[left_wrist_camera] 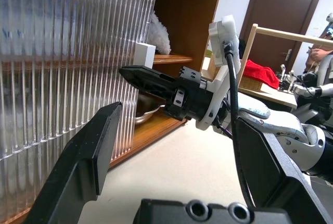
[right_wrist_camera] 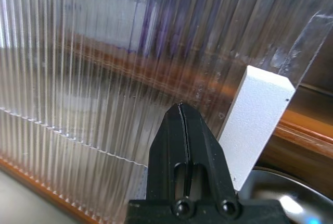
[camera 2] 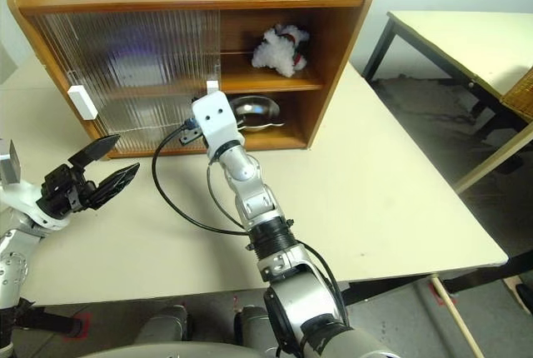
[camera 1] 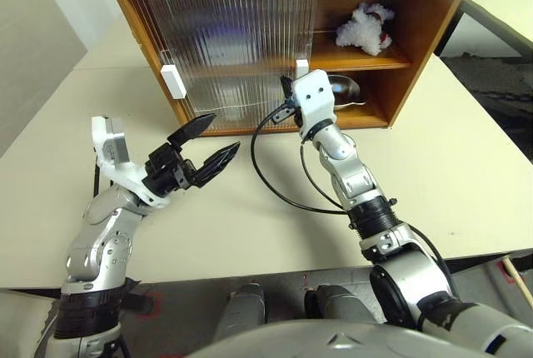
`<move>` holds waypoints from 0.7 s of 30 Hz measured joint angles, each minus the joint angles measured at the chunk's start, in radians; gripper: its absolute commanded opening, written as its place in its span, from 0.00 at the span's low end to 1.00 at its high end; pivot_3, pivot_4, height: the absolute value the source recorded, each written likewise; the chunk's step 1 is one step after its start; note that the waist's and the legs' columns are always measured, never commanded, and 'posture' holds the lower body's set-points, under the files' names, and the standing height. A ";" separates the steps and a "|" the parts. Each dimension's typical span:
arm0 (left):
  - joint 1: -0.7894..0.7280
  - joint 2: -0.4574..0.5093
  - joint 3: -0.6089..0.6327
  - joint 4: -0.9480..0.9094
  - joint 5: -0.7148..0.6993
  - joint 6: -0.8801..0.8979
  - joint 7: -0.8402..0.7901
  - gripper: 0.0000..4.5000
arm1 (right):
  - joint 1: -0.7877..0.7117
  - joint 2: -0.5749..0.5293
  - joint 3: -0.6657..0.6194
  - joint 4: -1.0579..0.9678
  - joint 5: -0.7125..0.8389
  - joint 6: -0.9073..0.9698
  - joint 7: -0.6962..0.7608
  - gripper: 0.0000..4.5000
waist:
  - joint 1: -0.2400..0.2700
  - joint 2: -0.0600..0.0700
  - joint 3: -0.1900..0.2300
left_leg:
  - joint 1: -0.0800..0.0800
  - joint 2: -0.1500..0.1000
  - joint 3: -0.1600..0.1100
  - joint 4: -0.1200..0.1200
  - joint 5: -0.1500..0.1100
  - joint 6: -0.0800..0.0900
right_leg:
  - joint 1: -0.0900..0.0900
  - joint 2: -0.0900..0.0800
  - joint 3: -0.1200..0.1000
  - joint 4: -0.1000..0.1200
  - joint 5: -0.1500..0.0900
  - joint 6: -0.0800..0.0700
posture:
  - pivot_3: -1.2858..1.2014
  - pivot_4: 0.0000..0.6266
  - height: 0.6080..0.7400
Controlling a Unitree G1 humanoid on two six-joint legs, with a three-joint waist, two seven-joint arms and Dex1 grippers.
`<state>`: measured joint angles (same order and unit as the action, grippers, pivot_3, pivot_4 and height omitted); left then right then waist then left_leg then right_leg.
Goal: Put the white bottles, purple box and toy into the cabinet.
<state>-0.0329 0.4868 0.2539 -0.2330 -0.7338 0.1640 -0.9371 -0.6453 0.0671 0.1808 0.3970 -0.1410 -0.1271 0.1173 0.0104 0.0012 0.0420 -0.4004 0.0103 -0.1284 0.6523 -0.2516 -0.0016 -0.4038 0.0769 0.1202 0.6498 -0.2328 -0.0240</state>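
left gripper (camera 1: pixel 206 151) spread wide, empty | right gripper (right_wrist_camera: pixel 183 110) clenched on nothing, beside white door handle (right_wrist_camera: pixel 258 120) | cabinet (camera 1: pixel 433 8) beyond: toy (camera 1: pixel 364 27) on shelf, bowl (camera 2: pixel 255 111) below | behind ribbed doors (camera 1: pixel 225 50) only blurred purple and white

My left gripper (left_wrist_camera: pixel 171 182) is wide open; just ahead, my right gripper (left_wrist_camera: pixel 130 73) is closed, its tip near the cabinet's (left_wrist_camera: pixel 187 21) white handle (left_wrist_camera: pixel 144 57).
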 measured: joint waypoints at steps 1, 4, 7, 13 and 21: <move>0.001 0.000 0.000 0.000 0.000 0.000 0.000 1.00 | 0.000 -0.002 0.000 -0.003 -0.005 -0.001 -0.008 0.00 | 0.001 0.000 0.000 | 0.000 0.000 0.000 0.000 0.000 0.000 | 0.000 0.000 0.000 0.000 0.000 0.000 | 0.54 0.10 1.00; 0.002 -0.002 0.000 0.000 0.000 -0.001 0.000 1.00 | 0.015 -0.012 -0.001 -0.034 -0.025 -0.003 -0.037 0.00 | 0.002 0.000 0.000 | 0.000 0.000 0.000 0.000 0.000 0.000 | 0.000 0.000 0.000 0.000 0.000 0.000 | 0.54 0.10 1.00; 0.001 -0.005 -0.001 0.000 0.000 -0.001 -0.001 1.00 | 0.041 -0.028 -0.002 -0.069 -0.047 -0.003 -0.072 0.00 | 0.002 0.000 0.000 | 0.000 0.000 0.000 0.001 0.000 0.000 | 0.000 0.000 0.000 0.000 0.000 0.000 | 0.53 0.10 1.00; -0.008 -0.005 -0.006 0.003 0.000 -0.002 -0.011 1.00 | 0.082 -0.066 -0.029 -0.160 -0.067 0.074 -0.115 0.00 | -0.001 0.000 0.000 | 0.000 0.000 0.000 0.001 0.000 0.000 | 0.000 0.000 0.000 0.000 0.000 0.000 | 0.52 0.10 1.00; -0.025 -0.012 -0.016 0.020 0.001 -0.002 -0.027 1.00 | 0.102 -0.093 -0.079 -0.207 -0.072 0.163 -0.191 0.00 | 0.000 0.000 0.000 | 0.000 0.000 0.000 0.002 0.000 0.001 | 0.001 0.000 0.000 0.000 0.001 0.002 | 0.52 0.09 1.00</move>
<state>-0.0582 0.4745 0.2382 -0.2128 -0.7330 0.1620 -0.9636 -0.5436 -0.0255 0.1023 0.1896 -0.2131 0.0356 -0.0741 0.0104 0.0008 0.0418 -0.4003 0.0104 -0.1283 0.6545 -0.2512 -0.0010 -0.4024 0.0766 0.1204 0.6497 -0.2318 -0.0215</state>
